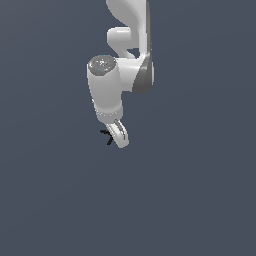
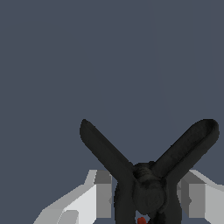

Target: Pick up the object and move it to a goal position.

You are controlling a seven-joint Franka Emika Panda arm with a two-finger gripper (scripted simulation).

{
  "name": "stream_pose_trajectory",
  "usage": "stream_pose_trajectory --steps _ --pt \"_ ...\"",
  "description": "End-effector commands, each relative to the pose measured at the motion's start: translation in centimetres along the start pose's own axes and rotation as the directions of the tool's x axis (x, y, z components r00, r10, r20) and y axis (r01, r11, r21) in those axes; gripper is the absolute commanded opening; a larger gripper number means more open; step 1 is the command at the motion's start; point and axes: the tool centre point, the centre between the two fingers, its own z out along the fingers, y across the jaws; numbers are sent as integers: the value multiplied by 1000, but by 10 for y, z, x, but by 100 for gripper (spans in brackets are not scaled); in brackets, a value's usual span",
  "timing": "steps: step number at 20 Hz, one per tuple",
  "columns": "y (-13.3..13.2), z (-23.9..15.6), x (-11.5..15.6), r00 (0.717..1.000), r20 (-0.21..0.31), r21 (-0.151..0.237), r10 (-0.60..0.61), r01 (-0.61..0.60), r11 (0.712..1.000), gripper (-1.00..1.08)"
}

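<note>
The object (image 1: pixel 106 136) is a tiny black spindly thing with thin prongs, sticking out at the exterior view's left of my white gripper's tip (image 1: pixel 120 139). In the wrist view the object (image 2: pixel 148 183) fills the space between my two white fingers (image 2: pixel 98 194), with two thick prongs spreading in a V and a small red spot (image 2: pixel 141 220) at its base. My gripper (image 2: pixel 146 199) is shut on the object's dark hub, with both pads against its sides. The arm hangs down from the top of the exterior view.
A plain dark blue-grey surface (image 1: pixel 200 200) fills both views. No other objects, walls or edges show, and no goal marker is in view.
</note>
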Motion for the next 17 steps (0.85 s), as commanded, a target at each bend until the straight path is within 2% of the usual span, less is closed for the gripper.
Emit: stream_pose_trajectory --steps 1,9,17 --pt "9 -25 10 1000 0 -1 0 0 1000 -100" --pt "27 -83 33 1000 -1 -1 0 0 1000 -100" --pt "30 -100 41 1000 -2 -1 -2 2 1000 -100"
